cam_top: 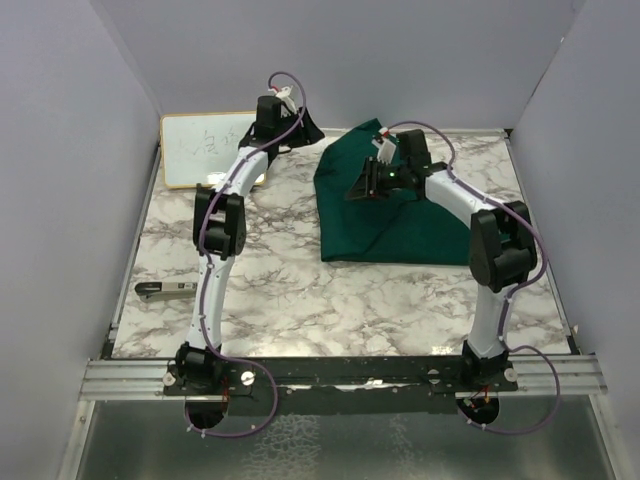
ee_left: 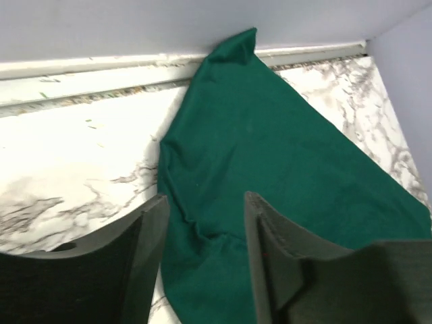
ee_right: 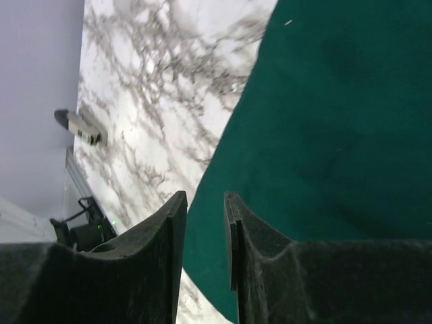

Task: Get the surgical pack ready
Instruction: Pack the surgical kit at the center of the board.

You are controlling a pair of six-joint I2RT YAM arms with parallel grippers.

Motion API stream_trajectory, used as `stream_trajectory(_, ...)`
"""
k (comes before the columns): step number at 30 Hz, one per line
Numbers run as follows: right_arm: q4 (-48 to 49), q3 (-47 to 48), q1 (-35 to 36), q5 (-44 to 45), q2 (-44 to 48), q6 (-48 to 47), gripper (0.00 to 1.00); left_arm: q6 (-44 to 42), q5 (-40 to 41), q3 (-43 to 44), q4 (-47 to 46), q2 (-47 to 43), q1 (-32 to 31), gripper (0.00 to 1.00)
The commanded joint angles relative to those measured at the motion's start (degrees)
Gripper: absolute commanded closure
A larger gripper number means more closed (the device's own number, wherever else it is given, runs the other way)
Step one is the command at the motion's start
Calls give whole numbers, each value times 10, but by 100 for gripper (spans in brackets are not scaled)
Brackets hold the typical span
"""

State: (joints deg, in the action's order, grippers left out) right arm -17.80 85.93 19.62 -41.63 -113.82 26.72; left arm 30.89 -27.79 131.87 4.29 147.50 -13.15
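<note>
Drape (cam_top: 392, 222) | beneath right gripper (ee_right: 202, 200), jaws barely parted | just ahead of left gripper (ee_left: 206, 202), jaws spread

The right gripper (ee_right: 204, 202), jaws slightly apart, hangs above the edge of the green drape (ee_right: 337, 135) on the marble table (ee_right: 155, 88).

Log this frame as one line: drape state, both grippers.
green drape: unevenly folded on table | left gripper: open, empty, near drape edge | right gripper: slightly open, empty, over drape edge
</note>
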Motion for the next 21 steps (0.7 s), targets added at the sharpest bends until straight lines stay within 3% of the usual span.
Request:
stream_trajectory(1, -1, 34, -17, 28, 21, -9, 70, -94, 68, -19, 46, -41, -8, 44)
stream_trajectory(4, -4, 33, -21, 29, 31, -13, 69, -125, 78, 13, 73, -16, -26, 38)
stream_trajectory(8, -6, 22, -22, 29, 45, -20, 69, -161, 157, 70, 119, 23, -58, 37)
stream_trajectory(13, -7, -7, -22, 30, 69, -28, 69, -162, 232, 73, 115, 40, -73, 44)
stream_trajectory(19, -8, -23, -22, 33, 84, -38, 69, -184, 246, 91, 135, 79, -88, 46)
stream_trajectory(21, -8, -24, -22, 32, 86, -39, 69, -188, 264, 91, 148, 85, -89, 50)
